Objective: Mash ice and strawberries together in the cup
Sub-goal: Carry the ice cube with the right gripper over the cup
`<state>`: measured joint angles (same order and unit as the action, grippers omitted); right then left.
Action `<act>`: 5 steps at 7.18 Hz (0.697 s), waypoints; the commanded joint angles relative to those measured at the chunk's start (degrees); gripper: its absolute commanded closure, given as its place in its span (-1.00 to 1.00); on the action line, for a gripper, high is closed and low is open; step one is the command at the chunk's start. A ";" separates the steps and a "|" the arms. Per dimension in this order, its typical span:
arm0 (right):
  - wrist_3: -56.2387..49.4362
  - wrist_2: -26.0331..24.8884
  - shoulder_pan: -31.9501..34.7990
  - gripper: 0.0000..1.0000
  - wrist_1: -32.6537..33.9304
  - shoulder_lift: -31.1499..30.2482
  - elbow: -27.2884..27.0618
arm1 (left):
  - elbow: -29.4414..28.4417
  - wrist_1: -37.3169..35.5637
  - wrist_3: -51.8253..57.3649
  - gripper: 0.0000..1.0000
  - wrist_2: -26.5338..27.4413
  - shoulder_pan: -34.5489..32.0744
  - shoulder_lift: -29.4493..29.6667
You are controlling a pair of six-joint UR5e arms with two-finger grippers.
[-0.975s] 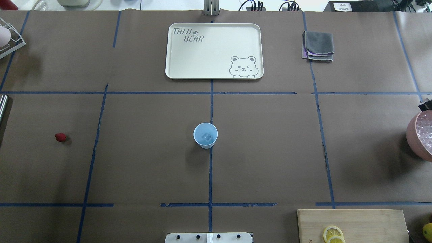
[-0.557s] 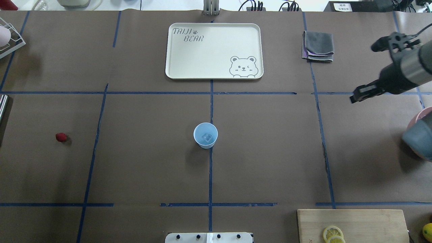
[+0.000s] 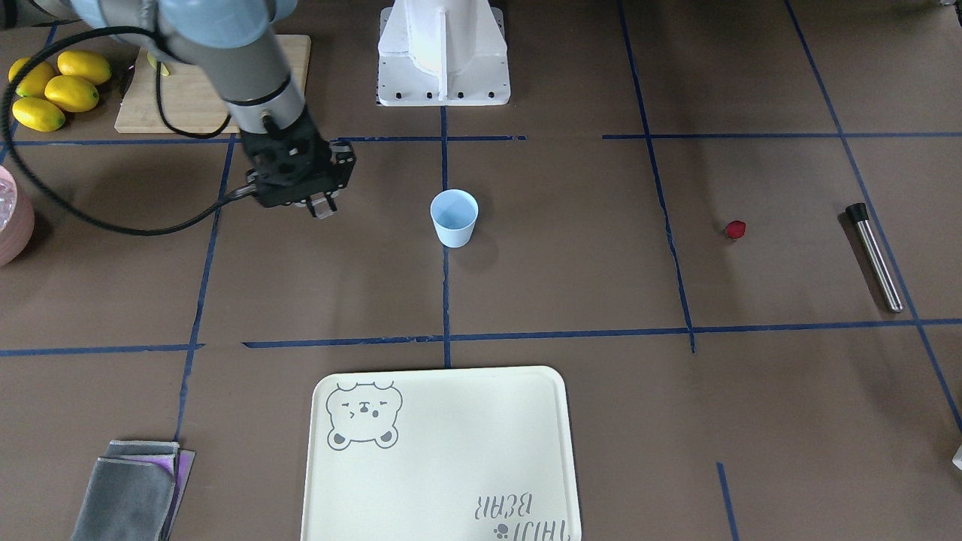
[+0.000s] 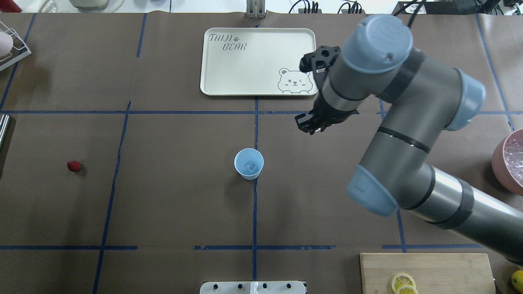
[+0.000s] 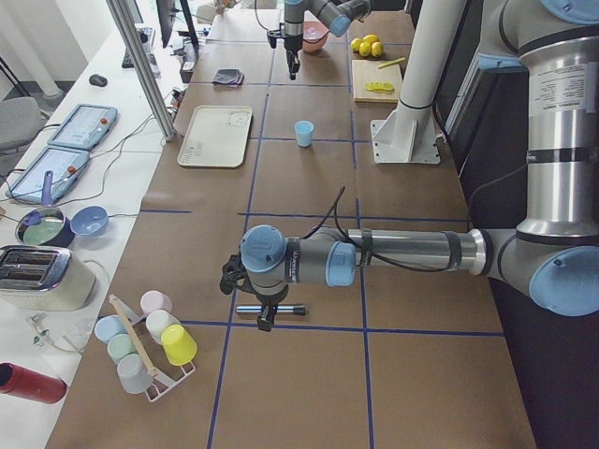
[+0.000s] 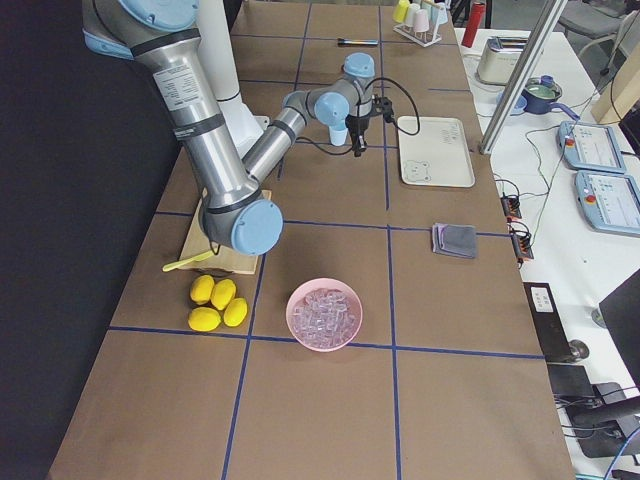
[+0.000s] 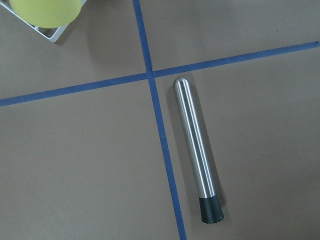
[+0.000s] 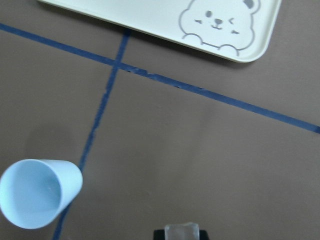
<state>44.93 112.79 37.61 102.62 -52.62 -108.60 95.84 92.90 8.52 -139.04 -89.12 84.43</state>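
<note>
The pale-blue cup (image 4: 249,163) stands upright at the table's middle with one clear ice cube (image 4: 250,165) lying in it. My right gripper (image 4: 308,124) hangs above the table, to the right of the cup and farther from the robot, not over it. It is shut on another ice cube (image 8: 182,232), seen at the bottom of the right wrist view with the cup (image 8: 37,192) at lower left. The strawberry (image 4: 74,165) lies alone far to the left. My left gripper (image 5: 265,313) shows only in the exterior left view, above a steel muddler (image 7: 196,150); I cannot tell its state.
A cream bear tray (image 4: 229,85) lies beyond the cup. A folded grey cloth (image 4: 385,55) is at far right. A pink bowl of ice (image 4: 508,163) sits at the right edge, and a wooden board (image 4: 429,265) with lemon slices at near right. Whole lemons (image 3: 52,86) lie beside it.
My right arm has swung in from the right edge toward the middle, bringing the gripper near the cup. The cup and strawberry have not moved.
</note>
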 commanded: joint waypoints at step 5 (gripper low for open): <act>17.64 -12.40 -13.96 0.98 -1.01 14.04 16.31 | -0.13 0.00 0.00 -1.00 -0.09 0.00 0.03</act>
<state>61.65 101.92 25.24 102.61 -38.68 -93.59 95.75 92.90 8.53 -139.07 -89.12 84.42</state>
